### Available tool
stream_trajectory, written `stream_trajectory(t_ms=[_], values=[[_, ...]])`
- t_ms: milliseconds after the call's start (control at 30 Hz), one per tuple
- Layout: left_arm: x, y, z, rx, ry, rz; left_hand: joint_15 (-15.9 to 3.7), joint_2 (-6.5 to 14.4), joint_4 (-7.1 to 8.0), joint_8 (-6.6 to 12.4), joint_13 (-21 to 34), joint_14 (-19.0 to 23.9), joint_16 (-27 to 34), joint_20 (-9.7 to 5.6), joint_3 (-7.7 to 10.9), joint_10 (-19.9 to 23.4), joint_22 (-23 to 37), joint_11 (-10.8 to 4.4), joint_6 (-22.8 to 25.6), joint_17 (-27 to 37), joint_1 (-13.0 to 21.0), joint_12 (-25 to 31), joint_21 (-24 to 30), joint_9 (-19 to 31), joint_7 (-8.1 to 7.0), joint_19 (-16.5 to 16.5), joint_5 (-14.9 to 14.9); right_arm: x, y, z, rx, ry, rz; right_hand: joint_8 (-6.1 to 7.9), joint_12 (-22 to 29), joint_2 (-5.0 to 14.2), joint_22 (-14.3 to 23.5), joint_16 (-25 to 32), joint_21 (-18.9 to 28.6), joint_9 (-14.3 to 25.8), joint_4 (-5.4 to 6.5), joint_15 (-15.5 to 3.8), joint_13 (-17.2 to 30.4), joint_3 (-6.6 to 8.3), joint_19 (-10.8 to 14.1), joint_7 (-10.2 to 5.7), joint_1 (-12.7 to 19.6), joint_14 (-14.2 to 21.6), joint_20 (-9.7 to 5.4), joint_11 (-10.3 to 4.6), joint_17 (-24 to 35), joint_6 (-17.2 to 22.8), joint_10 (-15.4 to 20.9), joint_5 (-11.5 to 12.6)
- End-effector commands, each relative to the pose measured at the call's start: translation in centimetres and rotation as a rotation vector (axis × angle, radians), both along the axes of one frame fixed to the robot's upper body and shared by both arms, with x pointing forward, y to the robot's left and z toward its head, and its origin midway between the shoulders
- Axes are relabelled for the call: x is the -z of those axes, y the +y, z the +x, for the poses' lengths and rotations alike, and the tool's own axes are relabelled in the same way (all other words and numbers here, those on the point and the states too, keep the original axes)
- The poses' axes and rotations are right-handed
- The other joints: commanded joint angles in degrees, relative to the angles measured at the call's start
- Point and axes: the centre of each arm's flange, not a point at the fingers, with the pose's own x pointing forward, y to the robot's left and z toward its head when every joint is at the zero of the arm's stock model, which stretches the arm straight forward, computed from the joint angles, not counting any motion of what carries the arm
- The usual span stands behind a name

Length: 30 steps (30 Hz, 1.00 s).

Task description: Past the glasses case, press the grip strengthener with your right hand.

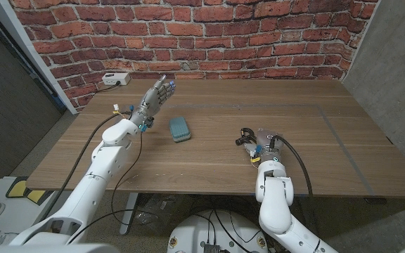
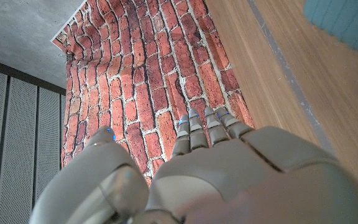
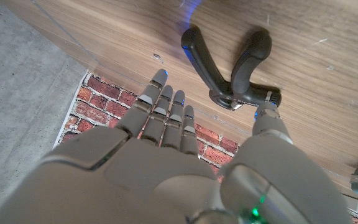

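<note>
Glasses case beside grip strengthener

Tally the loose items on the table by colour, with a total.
Teal: 1, the glasses case
Black: 1, the grip strengthener
White: 1, the small box near the wall
Total: 3

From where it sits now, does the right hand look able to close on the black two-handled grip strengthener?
Probably yes: the right hand is open beside the black grip strengthener, thumb near its coil, with bare table between.
</note>
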Motion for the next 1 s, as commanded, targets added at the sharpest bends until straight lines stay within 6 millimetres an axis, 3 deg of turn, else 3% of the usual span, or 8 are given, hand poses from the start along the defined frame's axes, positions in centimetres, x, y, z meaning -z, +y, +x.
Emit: stream_trajectory(t_ms=[33, 233, 500, 1000], values=[[-1.2, 0.4, 0.5, 0.026, -0.024, 0.011, 0.05, 0.17, 0.06, -0.03, 0.06, 0.43, -0.19, 0.28, -0.05, 0.56, 0.09, 0.16, 0.15, 0.14, 0.18, 0.07, -0.15, 0.25, -0.11, 0.25, -0.13, 0.1, 0.3, 0.8, 0.038, 0.041, -0.009, -0.22, -0.04, -0.33, 0.09, 0.22, -0.20, 0.10, 0.30, 0.05, 0.15, -0.07, -0.24, 0.43, 0.02, -0.32, -0.19, 0.20, 0.11, -0.33, -0.27, 0.27], [-0.9, 0.1, 0.7, 0.040, -0.012, 0.017, 0.16, 0.21, 0.06, -0.03, 0.06, 0.57, -0.16, 0.28, -0.08, 0.59, 0.09, 0.24, 0.22, 0.14, 0.20, 0.05, -0.16, 0.25, -0.08, 0.26, -0.17, 0.1, 0.3, 0.5, 0.038, 0.035, -0.004, 0.23, 0.29, -0.33, 0.08, 0.66, 0.02, 0.13, 0.11, -0.63, 0.19, 0.10, 0.68, 0.92, 0.50, 0.53, -0.62, 0.57, 0.05, 0.34, 0.36, 0.39], [-0.4, 0.7, 0.4, 0.032, -0.012, 0.007, 0.02, 0.28, 0.08, -0.03, 0.07, 0.66, -0.16, 0.39, -0.12, 0.90, 0.09, 0.13, 0.33, 0.14, 0.24, 0.12, -0.18, 0.26, -0.14, 0.21, -0.22, 0.1, 0.5, 0.5, 0.025, 0.055, 0.007, 1.14, 1.02, 0.06, 0.11, 1.57, 1.02, 0.23, -0.13, -2.14, 0.21, 0.68, 4.06, 1.91, 1.75, 3.63, -2.91, 0.60, 0.04, 2.63, 2.14, 0.55], [-0.1, 0.9, 0.3, 0.040, -0.018, 0.002, -0.05, 0.39, 0.09, -0.01, 0.07, 0.75, -0.19, 0.54, -0.18, 0.99, 0.09, 0.12, 0.57, 0.15, 0.31, 0.07, -0.19, 0.26, -0.33, 0.18, -0.32, -0.1, 0.2, 1.0, 0.017, 0.095, 0.012, 1.58, 1.60, -0.33, 0.05, 1.26, 1.23, 0.23, -0.56, -2.62, 0.13, 0.93, 5.34, 2.13, 2.91, 4.10, -3.44, 0.51, -0.16, 4.15, 3.90, 0.48]])
